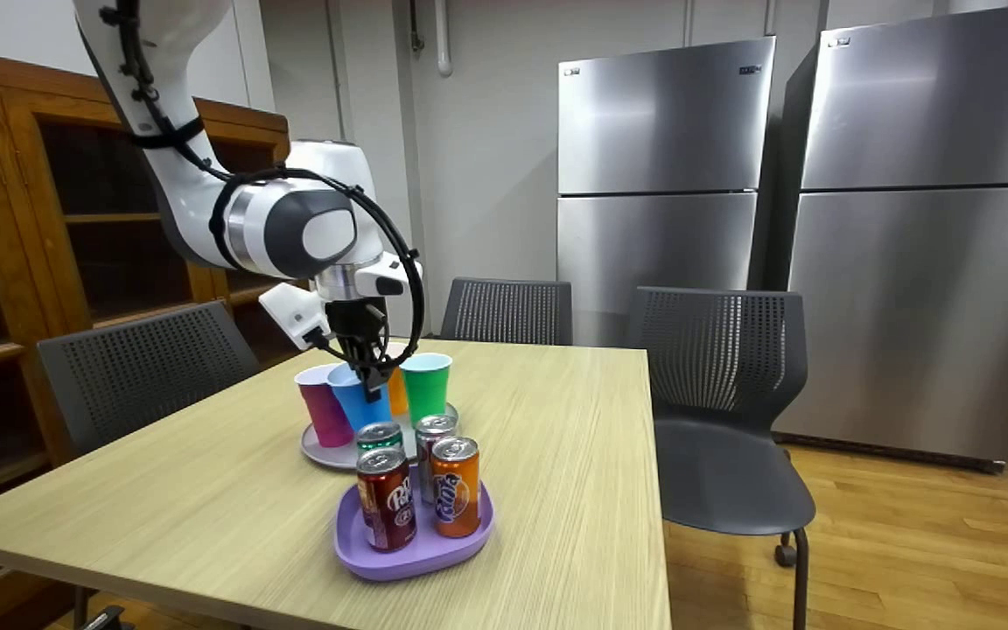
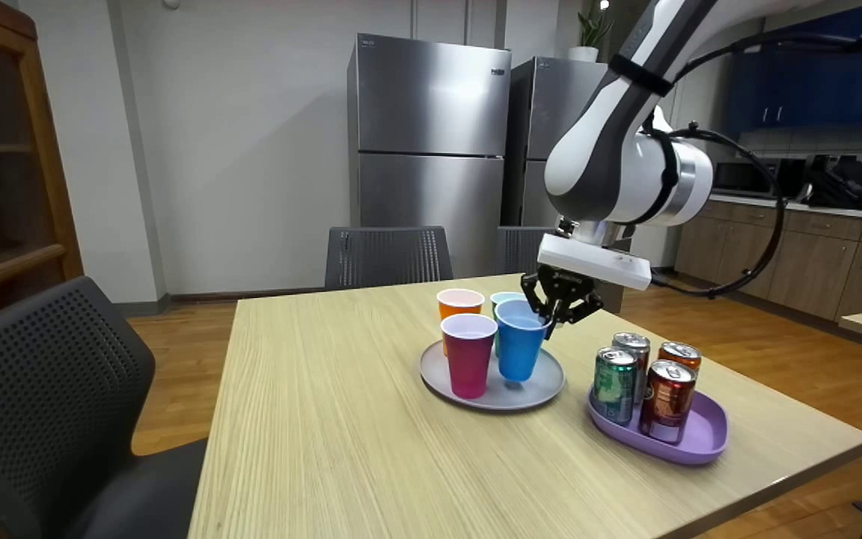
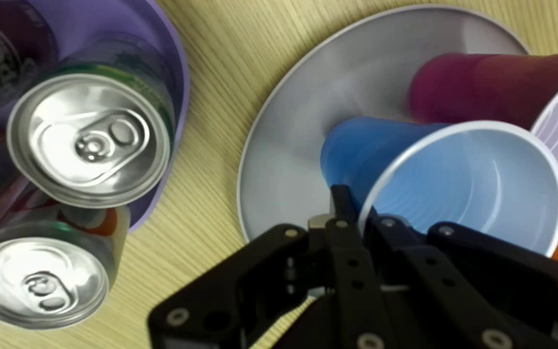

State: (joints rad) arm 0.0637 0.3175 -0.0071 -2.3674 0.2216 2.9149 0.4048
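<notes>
Wrist view showed the blue cup (image 3: 468,179) over the gray plate (image 3: 284,160), its rim pinched by the gripper (image 3: 364,220), whose 2 fingers (image 3: 343,208) stood nearly together with only the thin wall between them; whether its base touched the plate could not be told. It looked light, probably slick, flexible plastic that would dent under a hard squeeze, so the rolled rim (likely its stiffest part) seemed the best place to grip. Beside the plate in both exterior views, the purple tray (image 1: 416,560) bore an orange can (image 1: 458,487) labeled Fanta and a dark red can (image 1: 388,499) apparently reading Dr Pepper; lettering on the green can (image 2: 615,385) was too small to read.
</notes>
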